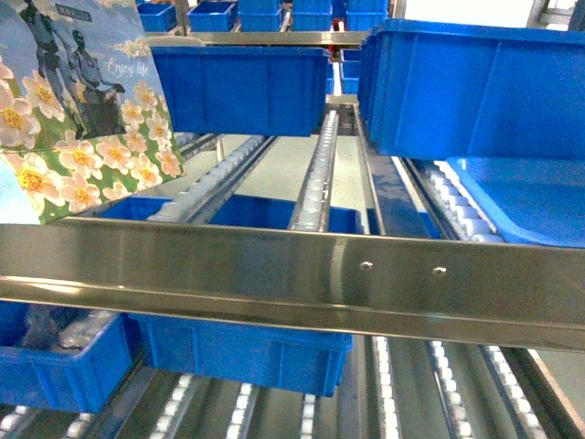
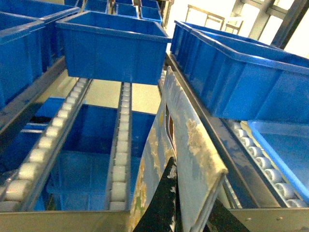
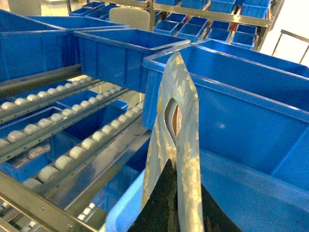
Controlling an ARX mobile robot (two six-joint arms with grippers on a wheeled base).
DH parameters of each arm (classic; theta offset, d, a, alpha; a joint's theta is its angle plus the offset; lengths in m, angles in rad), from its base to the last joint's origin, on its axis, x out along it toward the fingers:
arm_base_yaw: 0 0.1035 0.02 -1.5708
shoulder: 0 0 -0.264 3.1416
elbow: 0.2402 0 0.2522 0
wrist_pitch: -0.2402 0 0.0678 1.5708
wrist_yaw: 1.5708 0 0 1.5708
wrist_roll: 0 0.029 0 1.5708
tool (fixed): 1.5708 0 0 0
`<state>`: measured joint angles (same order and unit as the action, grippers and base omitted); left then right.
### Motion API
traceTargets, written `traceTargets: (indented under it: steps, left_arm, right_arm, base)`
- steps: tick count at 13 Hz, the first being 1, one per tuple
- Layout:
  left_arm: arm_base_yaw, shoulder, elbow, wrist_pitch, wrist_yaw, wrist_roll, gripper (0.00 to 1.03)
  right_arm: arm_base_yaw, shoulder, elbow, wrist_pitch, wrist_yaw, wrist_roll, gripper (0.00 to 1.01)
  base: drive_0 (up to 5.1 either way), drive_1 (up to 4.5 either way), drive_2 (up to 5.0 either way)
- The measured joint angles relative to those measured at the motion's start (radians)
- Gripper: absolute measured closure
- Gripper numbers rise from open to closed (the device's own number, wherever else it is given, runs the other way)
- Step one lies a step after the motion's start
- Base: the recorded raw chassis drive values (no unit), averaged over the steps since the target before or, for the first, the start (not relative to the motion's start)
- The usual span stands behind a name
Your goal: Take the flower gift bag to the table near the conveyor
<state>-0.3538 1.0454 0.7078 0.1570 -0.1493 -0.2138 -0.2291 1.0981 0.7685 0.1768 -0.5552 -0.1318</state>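
While both claws sit at the bottom edge of their wrist views, each is clenched on the flower gift bag.
Left claw pinches the bag's edge; right claw does likewise. Bag is held up at upper left of the head view, above the steel rail and roller tracks. Count: one bag, two claws, one rail; blue bins number several.

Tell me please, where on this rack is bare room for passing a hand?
Free: the roller lanes between the steel front rail and the upper blue bin. Crowded: the right, filled by the big blue bin, and the left corner, taken by the flower gift bag.
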Motion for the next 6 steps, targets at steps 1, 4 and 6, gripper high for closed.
traceTargets:
  steps: [1, 4, 6]
  left_arm:
    - [0.002, 0.0, 0.0, 0.0, 0.0, 0.0, 1.01]
    - [0.002, 0.001, 0.0, 0.0, -0.001, 0.0, 1.01]
    - [0.002, 0.0, 0.0, 0.002, 0.0, 0.0, 1.01]
  right_arm:
    - [0.001, 0.0, 0.0, 0.001, 0.0, 0.0, 0.99]
    - [0.001, 0.002, 0.0, -0.002, -0.002, 0.0, 0.99]
    - [0.0, 0.002, 0.0, 0.0, 0.0, 0.0, 0.99]
  base:
    - [-5.0, 1.42, 3.3]
    - [-4.7, 1.11, 3.8]
    - [-4.6, 0.99, 3.8]
